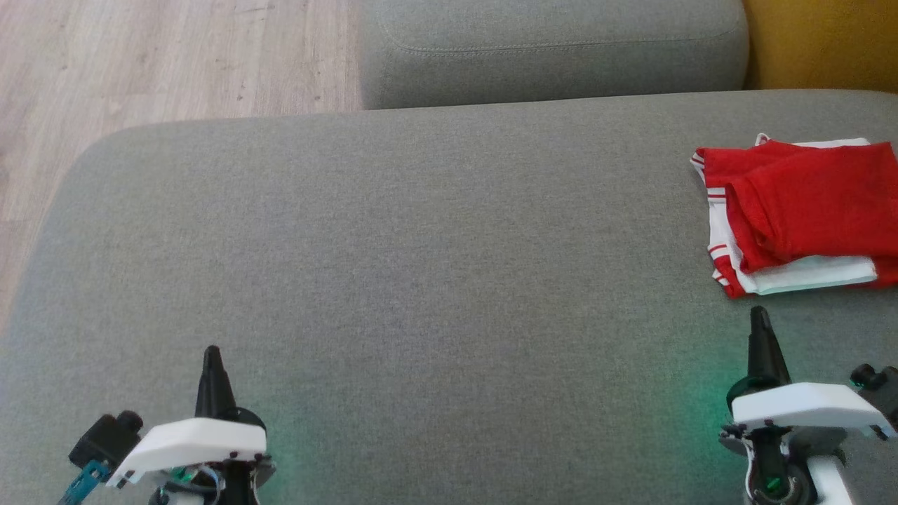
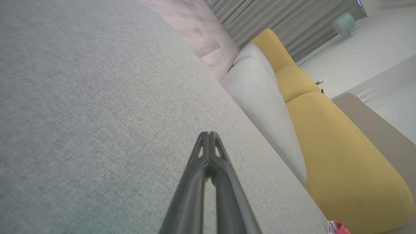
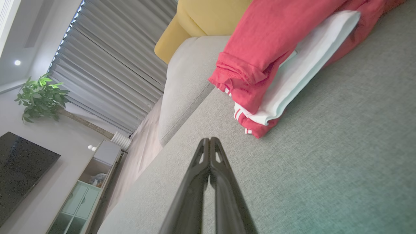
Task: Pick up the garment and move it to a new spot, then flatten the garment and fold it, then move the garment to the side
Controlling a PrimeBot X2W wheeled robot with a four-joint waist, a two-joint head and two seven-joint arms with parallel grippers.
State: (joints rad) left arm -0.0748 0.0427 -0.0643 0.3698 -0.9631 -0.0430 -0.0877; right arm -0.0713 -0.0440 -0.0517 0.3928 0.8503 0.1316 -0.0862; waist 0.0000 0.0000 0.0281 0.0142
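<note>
A wooden floor (image 1: 140, 63) shows at the far left, past the rounded edge of the grey sofa seat (image 1: 421, 245). The left hand (image 1: 212, 351) hangs over the near left part of that seat, its two dark fingers pressed together tip to tip with nothing between them; its wrist view shows the same shut tips (image 2: 209, 134) over bare fabric. Behind the seat lies a grey cushion (image 1: 547, 49), with a yellow cushion (image 1: 821, 42) to its right. The garment (image 1: 807, 203), red with white panels and stripes, lies folded at the seat's right edge. The right hand (image 1: 758, 312) sits just in front of the garment's near corner, apart from it, fingers closed and empty. In the right wrist view a cabinet (image 3: 84, 198) has an open compartment holding a small grey thing (image 3: 97, 178), perhaps a soft toy.
</note>
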